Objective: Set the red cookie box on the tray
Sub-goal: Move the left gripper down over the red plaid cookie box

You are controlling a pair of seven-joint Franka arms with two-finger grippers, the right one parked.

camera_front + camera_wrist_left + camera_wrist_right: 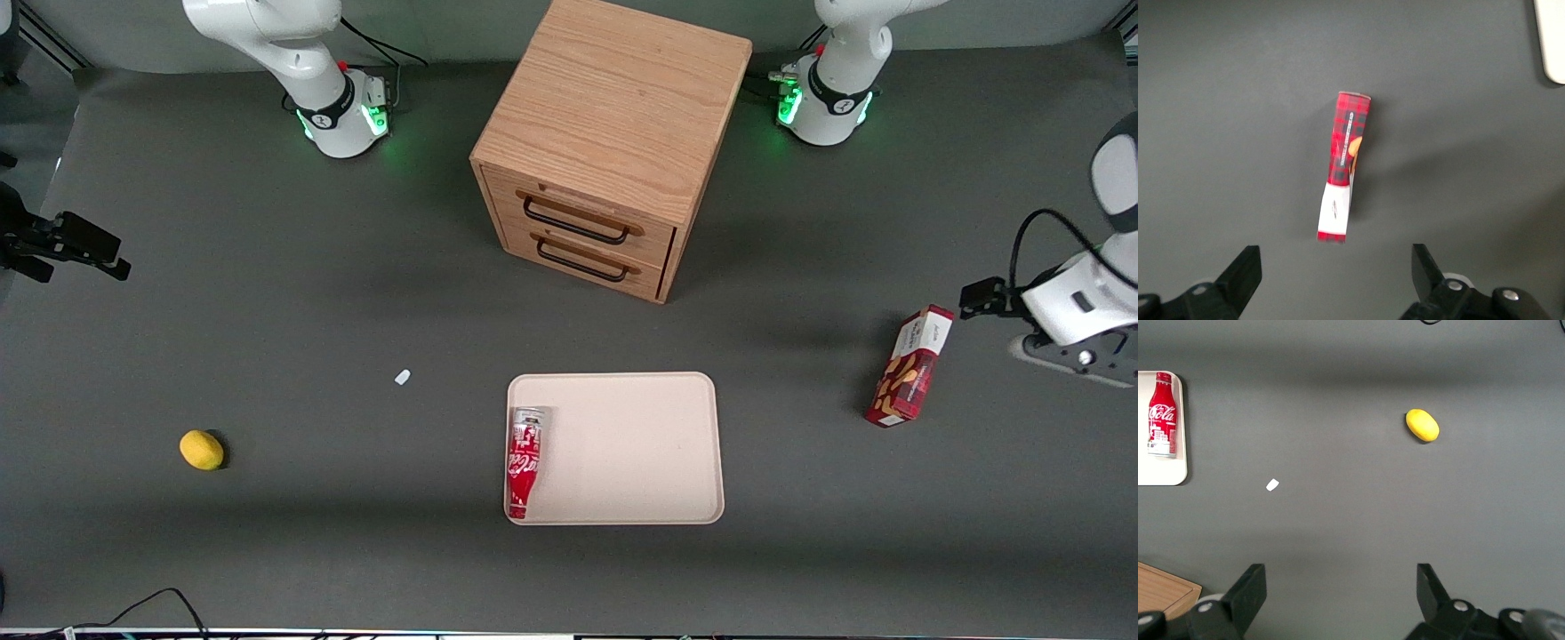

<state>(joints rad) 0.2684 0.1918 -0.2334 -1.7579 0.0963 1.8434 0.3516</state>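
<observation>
The red cookie box (911,366) lies on the grey table toward the working arm's end, well apart from the tray (640,444). It rests on a narrow long side, white end panel pointing away from the front camera. In the left wrist view the red cookie box (1343,170) shows a plaid edge and its white end, and a corner of the tray (1553,40) is visible. My gripper (980,298) hovers above the table just beside the box's white end. My gripper (1335,257) is open, nothing between its fingers, and the box sits ahead of them.
A red Coca-Cola bottle (524,462) lies on the tray along the edge toward the parked arm. The wooden drawer cabinet (605,151) stands farther from the front camera than the tray. A yellow lemon (202,450) and a small white scrap (403,377) lie toward the parked arm's end.
</observation>
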